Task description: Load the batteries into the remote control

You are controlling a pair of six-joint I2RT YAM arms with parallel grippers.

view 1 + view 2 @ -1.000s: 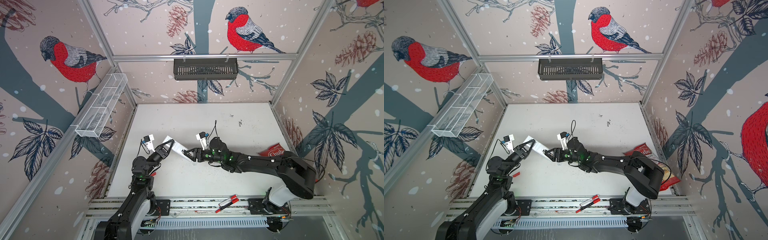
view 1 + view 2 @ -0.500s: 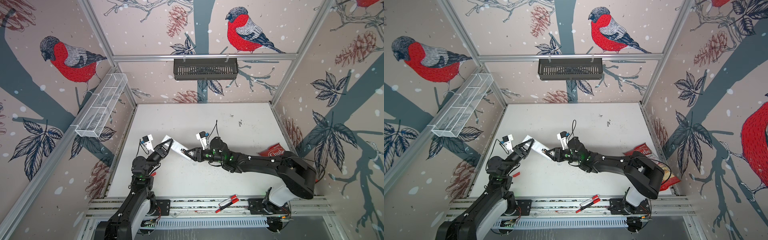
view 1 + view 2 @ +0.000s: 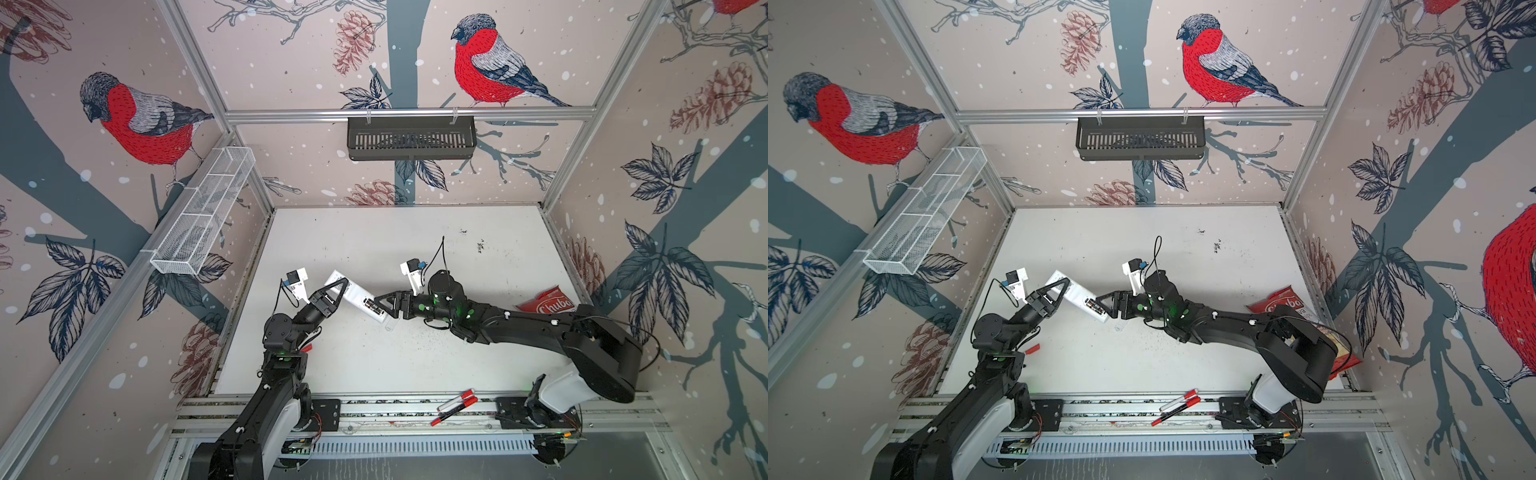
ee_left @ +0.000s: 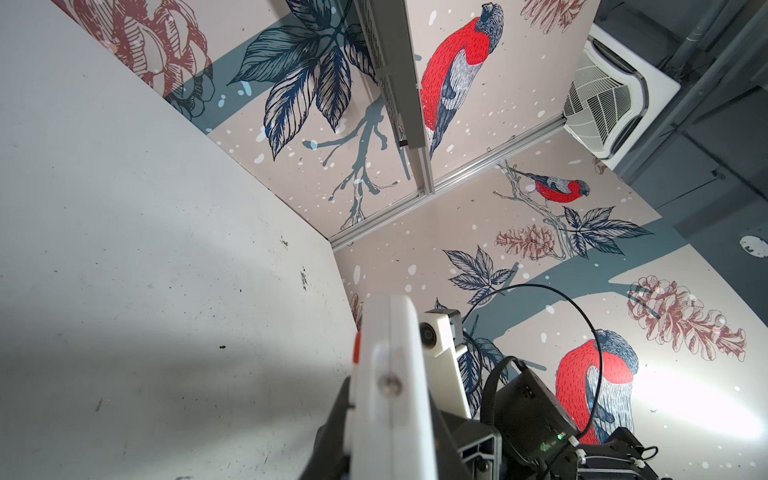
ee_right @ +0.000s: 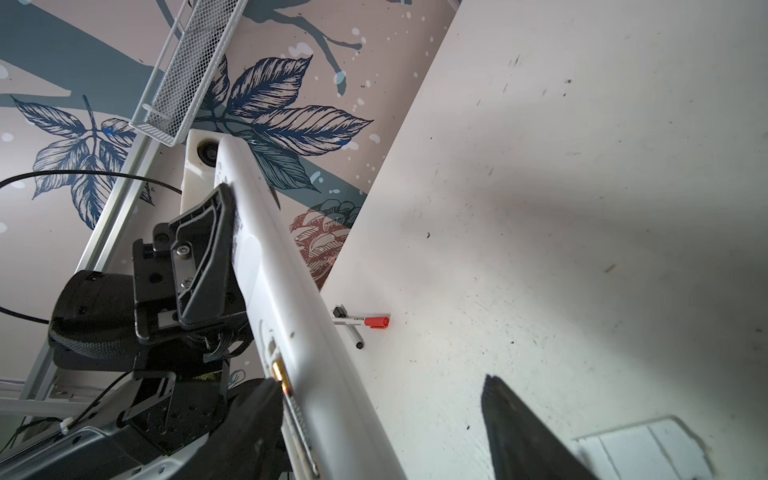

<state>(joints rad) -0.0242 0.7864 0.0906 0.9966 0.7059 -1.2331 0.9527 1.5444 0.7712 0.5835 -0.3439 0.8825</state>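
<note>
The white remote control (image 3: 353, 291) (image 3: 1073, 293) hangs tilted above the table with its back up. My left gripper (image 3: 338, 286) (image 4: 386, 415) is shut on its upper end. In the open compartment near its lower end lie the batteries (image 3: 371, 306) (image 3: 1093, 307), dark, and a copper end shows in the right wrist view (image 5: 278, 370). My right gripper (image 3: 381, 307) (image 5: 378, 382) is open around that lower end. One finger (image 5: 253, 415) rests by the battery side and the other (image 5: 528, 436) stands well clear of the remote (image 5: 282, 291).
A small white cover piece (image 5: 640, 449) (image 3: 390, 326) lies on the table under the right gripper. A red-capped marker (image 5: 365, 322) lies near the left arm. Two marker pens (image 3: 455, 405) rest on the front rail. A red snack bag (image 3: 548, 305) sits at the right wall.
The right gripper's jaws stand wider apart than half a second ago. The remote and the left arm have kept their place.
</note>
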